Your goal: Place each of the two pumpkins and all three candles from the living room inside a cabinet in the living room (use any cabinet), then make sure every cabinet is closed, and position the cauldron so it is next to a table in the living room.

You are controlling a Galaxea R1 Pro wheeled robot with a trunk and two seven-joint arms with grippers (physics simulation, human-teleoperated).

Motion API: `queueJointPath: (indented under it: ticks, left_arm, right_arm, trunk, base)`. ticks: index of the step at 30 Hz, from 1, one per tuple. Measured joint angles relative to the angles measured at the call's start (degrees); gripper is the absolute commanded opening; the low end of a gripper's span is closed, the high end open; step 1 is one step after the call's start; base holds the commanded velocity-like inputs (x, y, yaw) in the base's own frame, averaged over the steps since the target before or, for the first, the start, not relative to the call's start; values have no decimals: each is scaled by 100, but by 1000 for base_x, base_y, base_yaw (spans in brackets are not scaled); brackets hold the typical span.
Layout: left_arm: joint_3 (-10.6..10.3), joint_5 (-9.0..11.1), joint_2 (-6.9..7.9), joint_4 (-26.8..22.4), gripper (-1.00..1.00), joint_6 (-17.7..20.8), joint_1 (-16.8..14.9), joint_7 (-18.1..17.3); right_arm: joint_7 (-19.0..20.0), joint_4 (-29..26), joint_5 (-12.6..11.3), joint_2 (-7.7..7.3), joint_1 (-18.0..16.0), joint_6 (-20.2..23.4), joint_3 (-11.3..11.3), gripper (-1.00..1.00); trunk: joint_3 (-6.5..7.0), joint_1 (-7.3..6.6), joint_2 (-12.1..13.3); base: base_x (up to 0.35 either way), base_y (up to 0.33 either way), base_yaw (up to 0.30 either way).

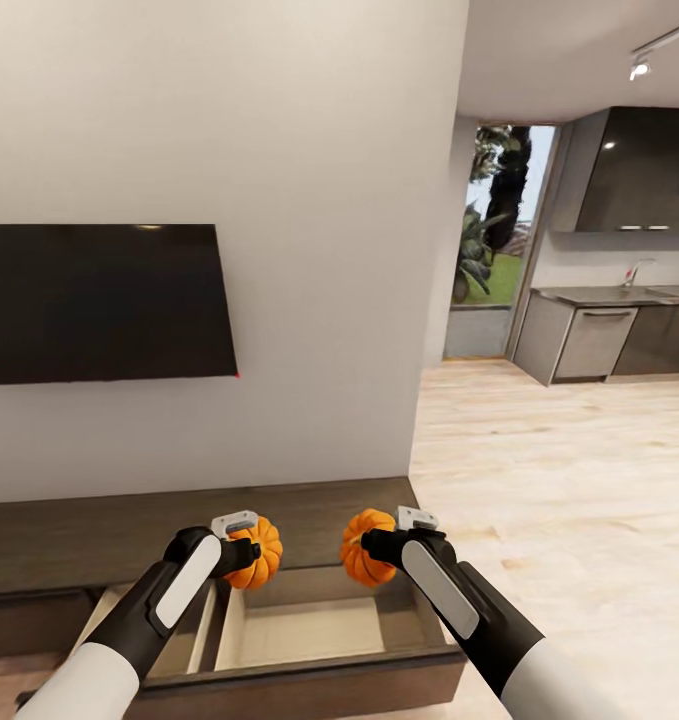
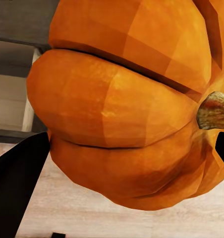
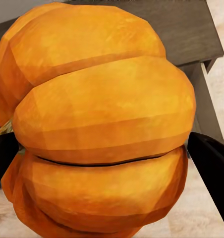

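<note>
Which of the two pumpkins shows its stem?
The pumpkin in the left gripper: the left wrist view shows its brown stub. The right gripper holds the other pumpkin, its stem barely visible.

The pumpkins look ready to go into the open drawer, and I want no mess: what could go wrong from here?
1. Both pumpkins hang above the front edge of the open drawer of the cabinet. The left pumpkin hangs near the divider, so it might land on it and roll.
2. They are round; dropped from this height, the right pumpkin could bounce out onto the floor.
3. The drawer stands pulled out in front of the robot; driving forward could bump it.
</note>
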Motion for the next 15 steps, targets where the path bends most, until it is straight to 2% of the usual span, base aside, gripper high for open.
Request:
queueJointPath:
  ticks: [5, 12, 15]
  left_arm:
    - [11, 9, 4, -18, -100, -4, 0, -2]
    - [25, 8, -6, -33, -100, -2, 0, 1]
    - [26, 18, -8, -35, -100, -5, 1, 3]
  right_arm:
    - [2, -2, 10, 0, 0, 4, -1, -100]
    - [40, -106, 23, -6, 0, -21, 8, -100]
    - [22, -143, 31, -8, -1, -12, 13, -100]
  trunk:
    - [0, 0, 0]
    - [0, 1, 0]
    - [0, 1, 0]
  base:
    - [101, -66, 0]
    - [15, -7, 0]
    - [1, 0, 127]
